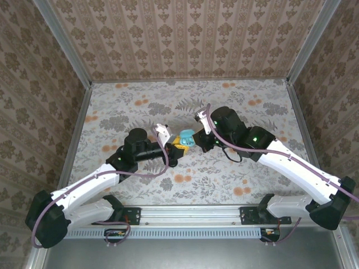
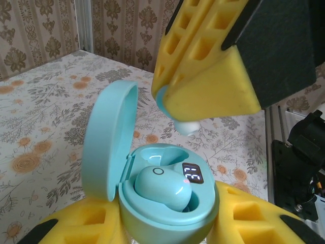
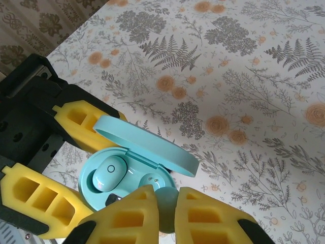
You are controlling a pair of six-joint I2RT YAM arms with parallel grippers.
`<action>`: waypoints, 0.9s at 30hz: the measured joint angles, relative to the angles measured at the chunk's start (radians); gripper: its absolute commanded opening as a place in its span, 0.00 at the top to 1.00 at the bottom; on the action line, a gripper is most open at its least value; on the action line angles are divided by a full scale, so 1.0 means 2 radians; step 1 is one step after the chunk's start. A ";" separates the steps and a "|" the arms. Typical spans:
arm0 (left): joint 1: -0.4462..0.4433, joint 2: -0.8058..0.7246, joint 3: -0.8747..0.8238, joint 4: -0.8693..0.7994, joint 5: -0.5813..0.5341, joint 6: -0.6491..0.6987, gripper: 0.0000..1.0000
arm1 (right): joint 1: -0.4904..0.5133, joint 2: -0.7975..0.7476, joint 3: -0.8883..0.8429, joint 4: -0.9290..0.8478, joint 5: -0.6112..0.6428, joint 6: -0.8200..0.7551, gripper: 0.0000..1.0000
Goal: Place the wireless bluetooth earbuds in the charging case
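Floral counter (image 1: pixel 112 101), centre | left jaws clamp open charging case (image 2: pixel 167 223) | right jaws pinch turquoise earbud (image 3: pixel 166 203) above empty socket (image 3: pixel 151 180) | risk: I misalign, earbud skids off rim

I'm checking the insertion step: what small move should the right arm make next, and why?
Probably lower the right end effector slightly, easing its turquoise earbud into the empty socket. The charging case sits open in the left end effector with one seated earbud; the held one hovers just above.
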 measured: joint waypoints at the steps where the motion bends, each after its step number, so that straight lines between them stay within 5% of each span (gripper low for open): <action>1: 0.000 -0.001 0.000 0.000 0.000 0.000 0.95 | 0.001 0.001 0.000 0.000 0.000 -0.002 0.90; 27: 0.000 -0.001 0.000 -0.004 0.000 0.000 0.95 | 0.010 0.029 0.004 0.000 -0.001 -0.019 0.84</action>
